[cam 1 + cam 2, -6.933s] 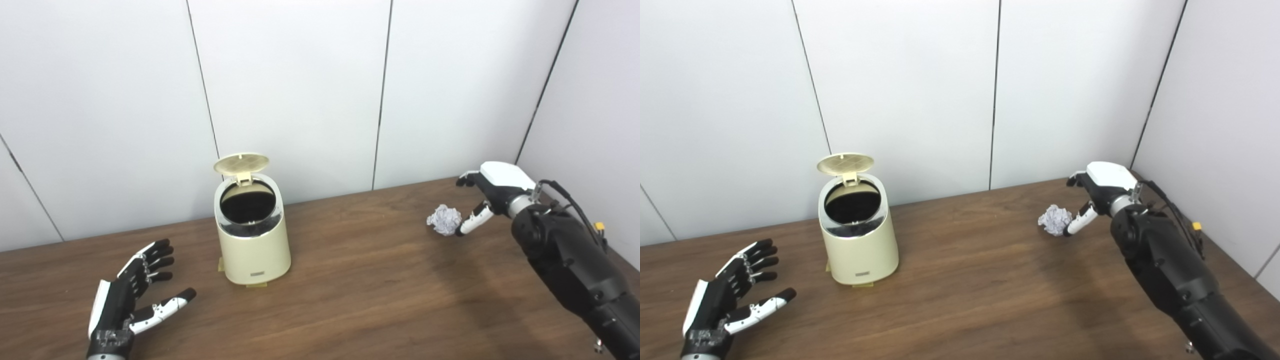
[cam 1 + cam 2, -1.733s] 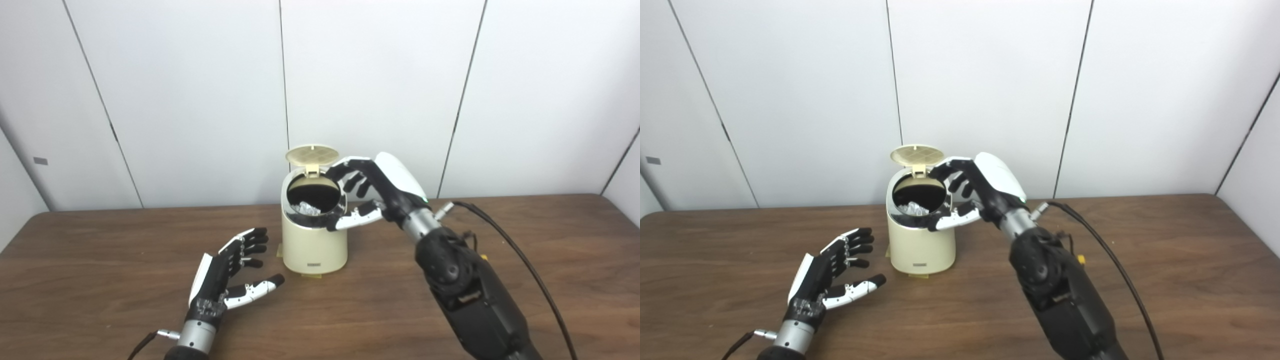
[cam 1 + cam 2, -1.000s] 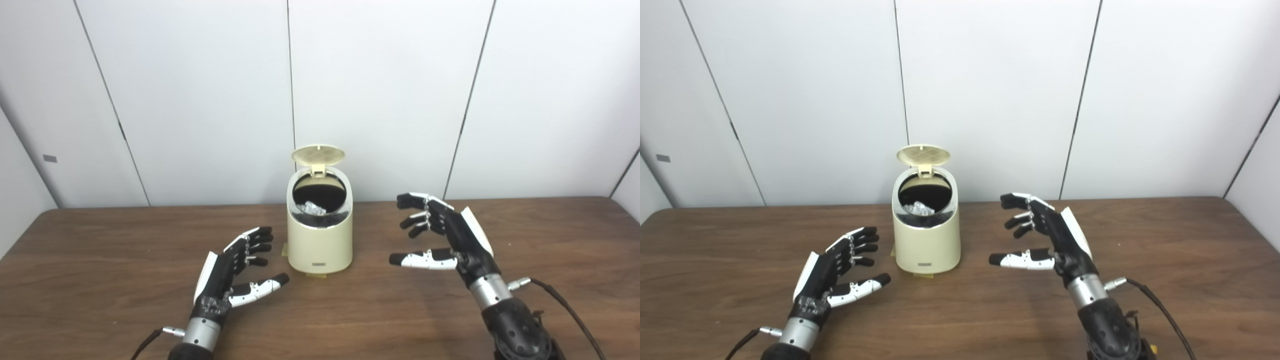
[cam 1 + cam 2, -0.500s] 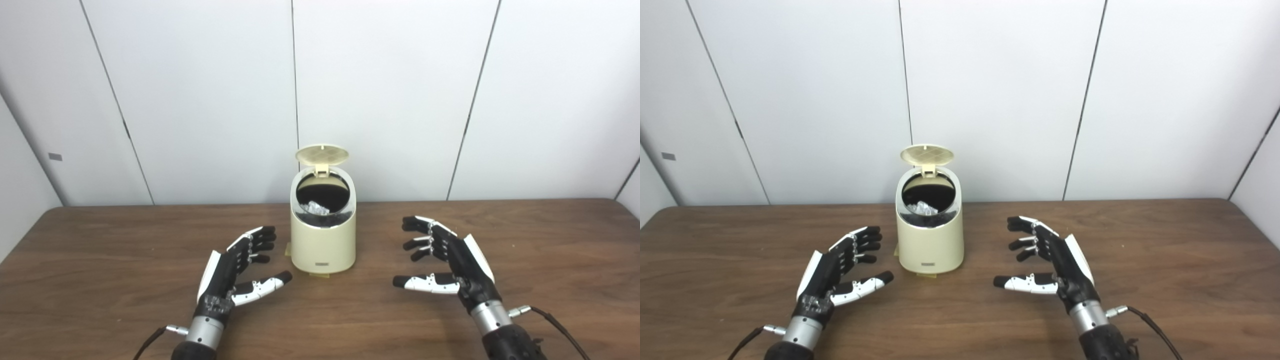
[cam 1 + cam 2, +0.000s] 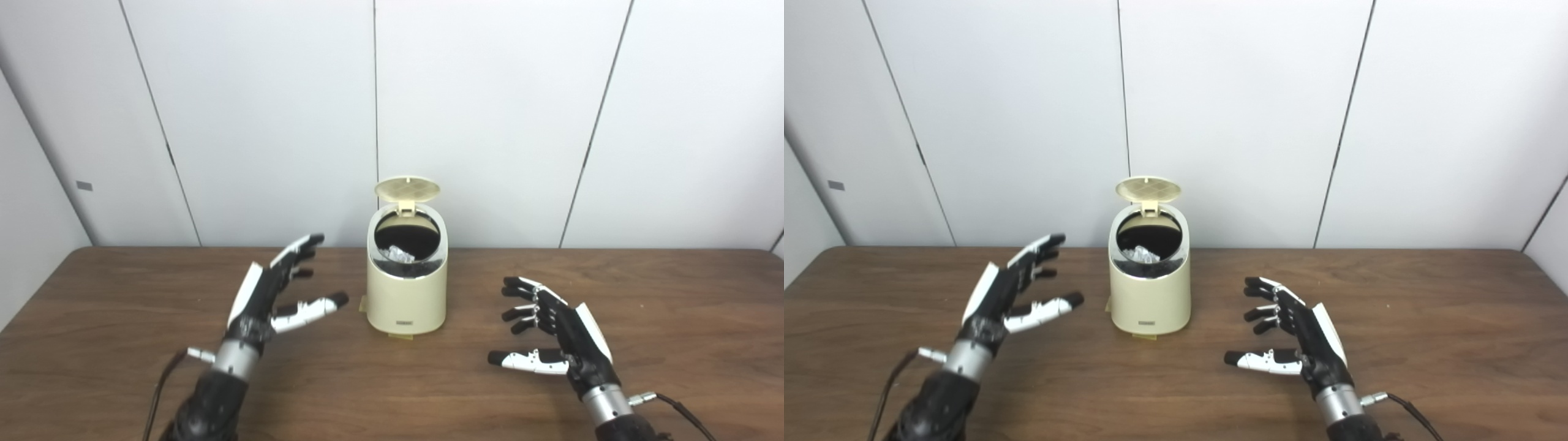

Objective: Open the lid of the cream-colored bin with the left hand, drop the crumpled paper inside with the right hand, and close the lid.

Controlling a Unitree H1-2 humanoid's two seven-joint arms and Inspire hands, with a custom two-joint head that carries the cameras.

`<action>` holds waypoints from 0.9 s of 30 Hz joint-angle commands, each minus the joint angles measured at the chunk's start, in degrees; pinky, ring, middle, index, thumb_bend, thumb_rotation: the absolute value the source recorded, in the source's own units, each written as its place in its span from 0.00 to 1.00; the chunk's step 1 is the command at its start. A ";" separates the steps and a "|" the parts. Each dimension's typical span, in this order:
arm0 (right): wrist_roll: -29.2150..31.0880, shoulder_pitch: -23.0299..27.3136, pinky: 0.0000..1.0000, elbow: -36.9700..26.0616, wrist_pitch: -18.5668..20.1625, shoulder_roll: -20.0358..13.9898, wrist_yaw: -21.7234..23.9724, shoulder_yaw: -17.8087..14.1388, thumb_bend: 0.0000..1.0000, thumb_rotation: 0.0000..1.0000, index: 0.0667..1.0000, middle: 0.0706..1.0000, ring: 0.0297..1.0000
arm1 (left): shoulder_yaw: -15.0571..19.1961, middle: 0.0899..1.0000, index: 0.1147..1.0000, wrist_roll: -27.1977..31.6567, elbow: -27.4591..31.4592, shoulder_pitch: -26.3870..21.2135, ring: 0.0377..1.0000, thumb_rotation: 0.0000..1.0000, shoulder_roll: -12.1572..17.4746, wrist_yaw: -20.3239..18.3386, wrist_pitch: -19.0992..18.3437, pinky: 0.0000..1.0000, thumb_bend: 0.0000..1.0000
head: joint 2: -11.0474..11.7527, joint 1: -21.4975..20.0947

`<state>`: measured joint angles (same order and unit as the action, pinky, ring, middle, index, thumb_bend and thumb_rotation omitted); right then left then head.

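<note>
The cream-colored bin [image 5: 407,297] stands on the table near the back wall, its round lid [image 5: 407,188] tipped up behind the mouth. Crumpled paper [image 5: 400,253] lies inside the dark opening. My left hand [image 5: 275,292] is raised above the table to the left of the bin, open, fingers spread toward it and not touching it. My right hand [image 5: 560,334] hovers low to the right of the bin, open and empty, its fingers pointing left.
The brown wooden table [image 5: 674,306] runs wall to wall under white panels. Thin cables trail from the left wrist [image 5: 160,386] and the right wrist [image 5: 680,409]. A small tan tab [image 5: 401,334] sticks out at the bin's foot.
My left hand has lifted off the table and moved up toward the bin. My right hand has drawn back and down from the bin. The camera has shifted a little.
</note>
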<state>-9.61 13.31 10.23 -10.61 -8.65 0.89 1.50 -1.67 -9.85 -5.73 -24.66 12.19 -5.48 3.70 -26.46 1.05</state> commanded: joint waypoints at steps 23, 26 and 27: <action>-1.05 2.43 0.52 -0.79 -2.04 0.38 -1.23 0.65 0.84 0.16 0.77 0.76 0.63 | -8.97 0.99 0.94 -7.58 -1.61 -18.90 1.00 0.44 4.77 -8.99 -6.05 0.87 1.00 | 0.04 -1.02; -0.70 2.42 0.53 -0.90 -1.70 0.61 -1.17 0.57 0.84 0.16 0.77 0.76 0.64 | -10.15 0.98 0.93 -8.08 -2.48 -19.86 1.00 0.46 5.34 -10.72 -5.41 0.93 1.00 | 0.00 -1.30; -0.71 2.40 0.53 -1.00 -1.58 0.67 -1.20 0.58 0.84 0.16 0.77 0.76 0.64 | -10.67 0.97 0.93 -8.43 -2.68 -20.10 1.00 0.46 5.64 -11.38 -5.12 0.94 1.00 | -0.01 -1.45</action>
<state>-10.49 13.35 10.59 -10.56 -8.21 0.37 2.30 -12.61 -17.99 -8.76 -40.83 16.59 -16.74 -2.89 -26.45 -0.35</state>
